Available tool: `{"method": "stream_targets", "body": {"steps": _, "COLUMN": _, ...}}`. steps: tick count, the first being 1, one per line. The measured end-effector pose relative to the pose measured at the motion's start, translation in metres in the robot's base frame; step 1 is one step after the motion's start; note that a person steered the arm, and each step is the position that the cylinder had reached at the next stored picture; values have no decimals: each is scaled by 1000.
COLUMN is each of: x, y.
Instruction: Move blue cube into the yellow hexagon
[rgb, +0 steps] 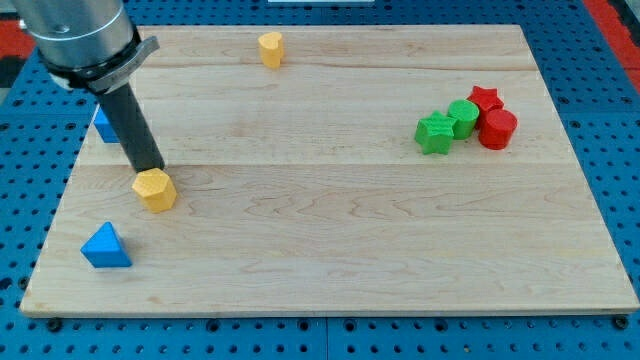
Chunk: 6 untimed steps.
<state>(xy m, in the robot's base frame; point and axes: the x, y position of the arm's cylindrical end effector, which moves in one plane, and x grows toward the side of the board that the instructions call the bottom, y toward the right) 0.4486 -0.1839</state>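
A yellow hexagon (155, 189) lies on the wooden board (330, 230) at the view's left. My tip (151, 168) stands right at the hexagon's top edge, seemingly touching it. The blue cube (102, 125) lies up and to the left of the hexagon, near the board's left edge, mostly hidden behind my rod and a short gap away from the tip.
A blue triangle block (105, 246) lies below the hexagon near the bottom left corner. A second yellow block (270, 48) sits at the top edge. At the right, a green star (434, 133), green cylinder (463, 117), red star (486, 98) and red cylinder (497, 129) cluster together.
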Motion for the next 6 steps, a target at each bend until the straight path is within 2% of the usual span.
{"method": "stream_targets", "body": {"steps": 1, "x": 13, "y": 26}}
{"method": "stream_targets", "body": {"steps": 2, "x": 33, "y": -20}}
{"method": "stream_targets", "body": {"steps": 3, "x": 28, "y": -2}}
{"method": "stream_targets", "body": {"steps": 5, "x": -114, "y": -1}}
{"method": "stream_targets", "body": {"steps": 6, "x": -118, "y": -72}}
